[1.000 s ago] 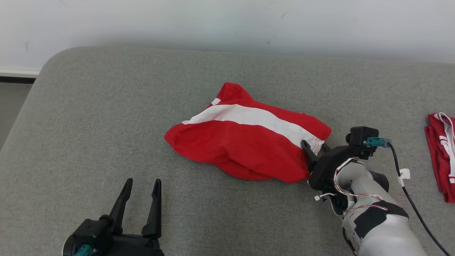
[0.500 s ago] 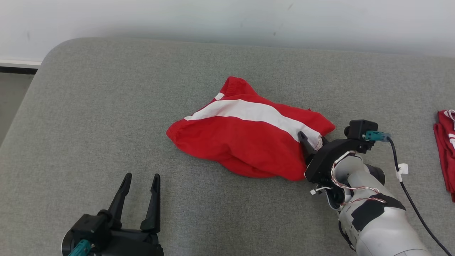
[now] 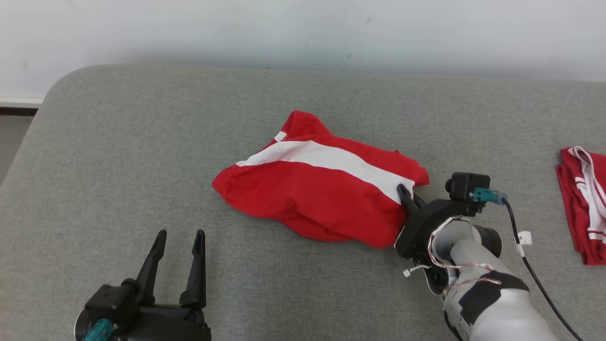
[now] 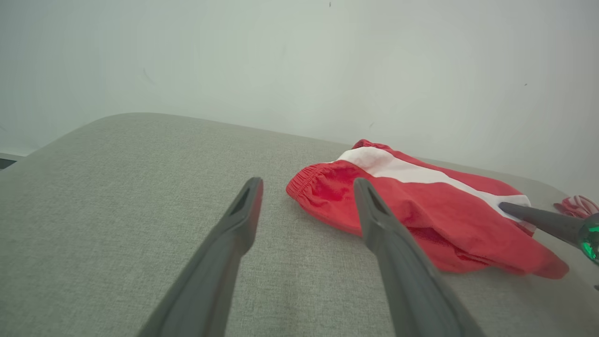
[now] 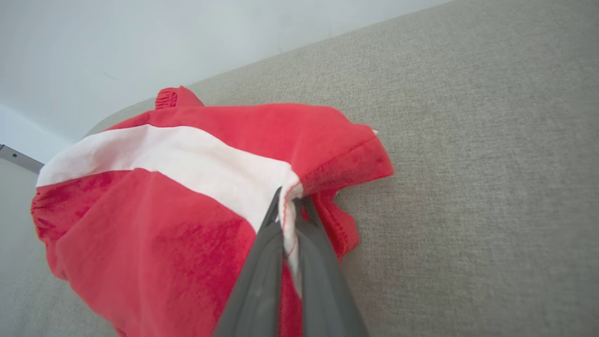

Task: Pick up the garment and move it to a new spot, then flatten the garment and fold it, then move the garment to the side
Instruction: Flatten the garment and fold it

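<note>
The garment (image 3: 312, 194) is a pair of red shorts with a broad white stripe, lying crumpled in the middle of the grey padded table (image 3: 118, 156). My right gripper (image 3: 407, 196) is at the garment's right hem and is shut on it. The right wrist view shows the two fingers pinching the white-edged hem (image 5: 288, 206) of the garment (image 5: 154, 201). My left gripper (image 3: 177, 237) stands open at the lower left, apart from the cloth. In the left wrist view the left gripper (image 4: 306, 187) points at the elastic waistband of the garment (image 4: 421, 206), nothing between its fingers.
A second red and white cloth (image 3: 584, 208) lies folded at the table's right edge, also seen as a red cloth (image 4: 578, 206) far right in the left wrist view. A white wall (image 3: 303, 28) runs behind the table. The table's rounded left corner drops to the floor (image 3: 12, 142).
My right gripper's fingers have closed on the garment's right hem; they stood apart around it before. The head camera has shifted slightly. The left gripper has kept its place.
</note>
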### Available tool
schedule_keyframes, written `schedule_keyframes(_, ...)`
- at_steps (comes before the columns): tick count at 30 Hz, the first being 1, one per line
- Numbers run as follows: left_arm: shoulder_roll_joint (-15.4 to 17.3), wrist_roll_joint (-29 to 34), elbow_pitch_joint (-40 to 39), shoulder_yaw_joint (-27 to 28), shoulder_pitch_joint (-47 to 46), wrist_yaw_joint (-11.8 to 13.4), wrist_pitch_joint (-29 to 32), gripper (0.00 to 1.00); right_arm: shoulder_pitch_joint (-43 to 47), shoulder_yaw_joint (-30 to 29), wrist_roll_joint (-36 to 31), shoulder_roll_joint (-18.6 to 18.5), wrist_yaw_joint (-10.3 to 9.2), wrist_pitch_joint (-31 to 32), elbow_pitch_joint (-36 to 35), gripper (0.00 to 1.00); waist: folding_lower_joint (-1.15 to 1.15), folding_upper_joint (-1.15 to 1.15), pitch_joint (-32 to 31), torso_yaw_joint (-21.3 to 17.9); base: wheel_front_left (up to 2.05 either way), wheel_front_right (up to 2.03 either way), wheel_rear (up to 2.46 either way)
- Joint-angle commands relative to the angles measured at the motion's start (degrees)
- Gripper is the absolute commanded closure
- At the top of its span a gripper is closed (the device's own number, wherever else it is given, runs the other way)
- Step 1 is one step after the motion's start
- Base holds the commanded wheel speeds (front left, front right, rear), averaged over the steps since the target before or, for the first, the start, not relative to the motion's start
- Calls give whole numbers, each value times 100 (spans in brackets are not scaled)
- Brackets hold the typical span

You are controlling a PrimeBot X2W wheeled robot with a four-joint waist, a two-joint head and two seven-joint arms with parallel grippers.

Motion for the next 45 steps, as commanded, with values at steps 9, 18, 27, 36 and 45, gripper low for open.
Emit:
schedule_keyframes(9, -3, -43, 11, 161, 218, -1, -11, 0, 550, 109, -78, -533, -15, -54, -231, 100, 0, -1, -303, -289, 0, 0, 0)
schedule_keyframes(18, -4, -90, -18, 157, 279, 18, -11, 0, 1046, 332, -340, -1243, -15, 814, -590, 100, 0, -1, -381, -380, 0, 0, 0)
schedule_keyframes(27, -5, -95, 7, 127, 323, 7, -11, 0, 1348, 60, -871, -1717, -16, 1343, -834, 57, 0, -1, -440, -367, 0, 0, 0)
schedule_keyframes(36, -4, -58, 61, 184, 473, 10, -11, 0, 1931, -856, -1617, -1543, -15, 987, -1329, 0, 0, -1, -655, -399, 0, 0, 0)
schedule_keyframes(45, -4, -26, 58, 366, 749, 67, -11, 0, 3000, -1806, -2630, -1052, -15, 185, -2879, 0, 0, -1, -902, -639, 0, 0, 0)
